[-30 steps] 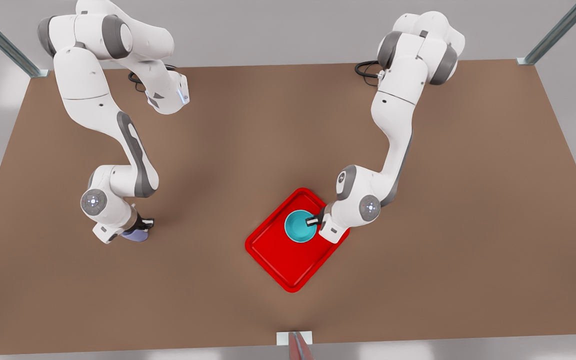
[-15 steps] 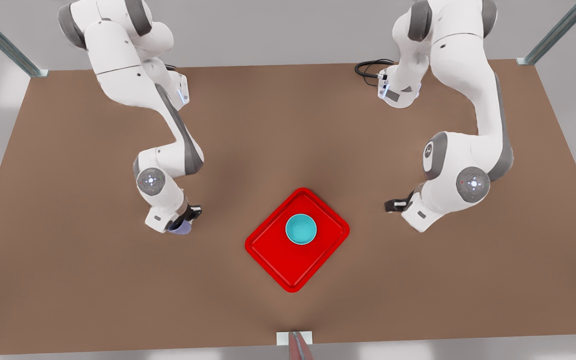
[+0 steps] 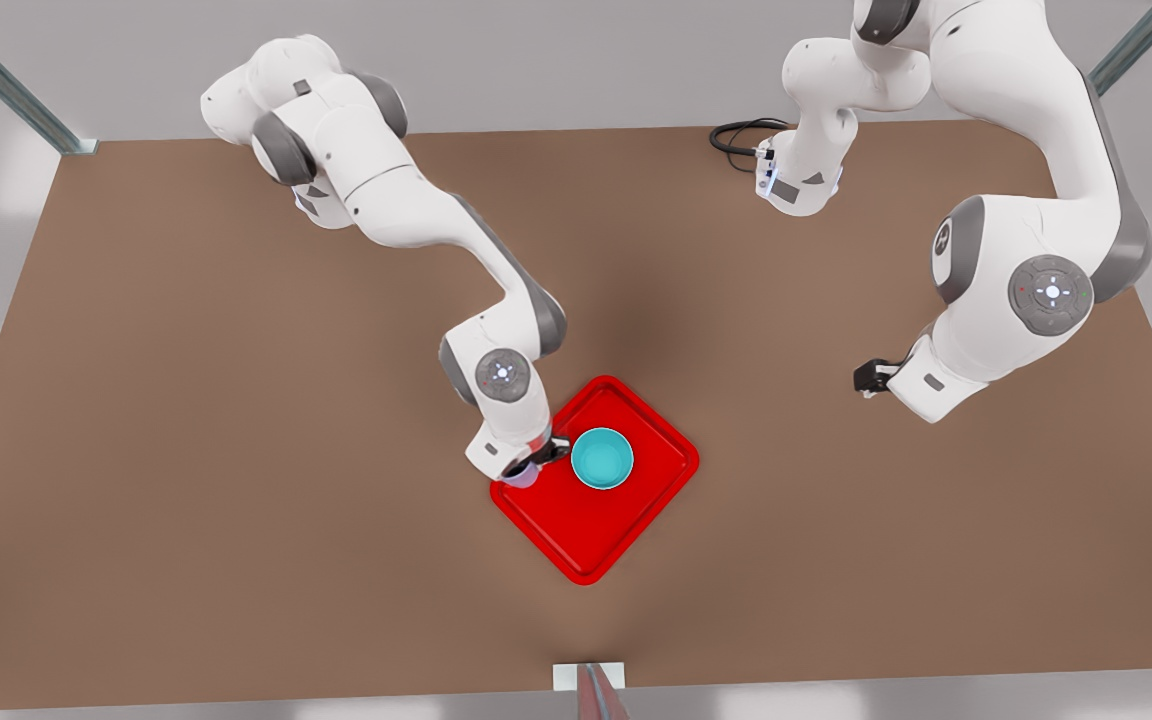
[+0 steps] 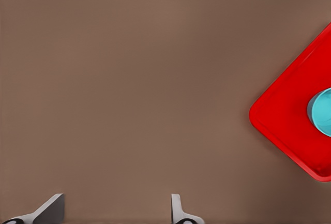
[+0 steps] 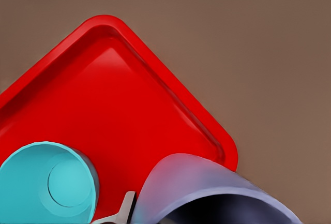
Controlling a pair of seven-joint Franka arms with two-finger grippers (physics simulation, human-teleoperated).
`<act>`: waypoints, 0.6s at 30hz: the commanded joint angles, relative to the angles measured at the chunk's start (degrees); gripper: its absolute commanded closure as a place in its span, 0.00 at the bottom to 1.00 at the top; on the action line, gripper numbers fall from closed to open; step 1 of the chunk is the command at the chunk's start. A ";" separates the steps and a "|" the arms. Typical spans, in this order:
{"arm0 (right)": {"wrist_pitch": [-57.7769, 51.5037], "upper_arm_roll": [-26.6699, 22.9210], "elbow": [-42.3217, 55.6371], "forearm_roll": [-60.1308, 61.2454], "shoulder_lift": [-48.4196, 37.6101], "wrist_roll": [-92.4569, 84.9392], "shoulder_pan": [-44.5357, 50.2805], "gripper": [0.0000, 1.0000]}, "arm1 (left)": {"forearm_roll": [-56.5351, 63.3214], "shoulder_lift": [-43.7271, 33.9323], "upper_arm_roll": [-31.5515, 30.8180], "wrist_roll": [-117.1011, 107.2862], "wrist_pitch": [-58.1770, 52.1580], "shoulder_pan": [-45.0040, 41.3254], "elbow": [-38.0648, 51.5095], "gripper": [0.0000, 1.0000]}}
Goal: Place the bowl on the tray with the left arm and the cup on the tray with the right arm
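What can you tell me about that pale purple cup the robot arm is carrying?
The cup is lavender, smooth, handleless, with a dark hollow inside. The right gripper grips it by the rim and holds it over the red tray, at the rim on the front view's left, beside the teal bowl without touching it.

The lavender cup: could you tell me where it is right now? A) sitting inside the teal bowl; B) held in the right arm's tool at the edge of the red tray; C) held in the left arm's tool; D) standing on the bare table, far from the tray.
B: the cup is clamped in the right tool over the tray's rim, beside the bowl; the left tool hangs open over bare table.
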 commanded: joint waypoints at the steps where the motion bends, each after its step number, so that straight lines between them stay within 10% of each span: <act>1: -0.21 -0.13 0.54 -0.08 0.29 0.13 0.01 0.79 | 0.27 0.00 0.00 0.00 0.00 0.00 0.00 0.00; 18: 0.84 -3.73 8.63 0.98 10.14 1.28 3.88 0.79 | 0.10 0.00 0.00 0.00 -0.26 0.00 -0.26 0.00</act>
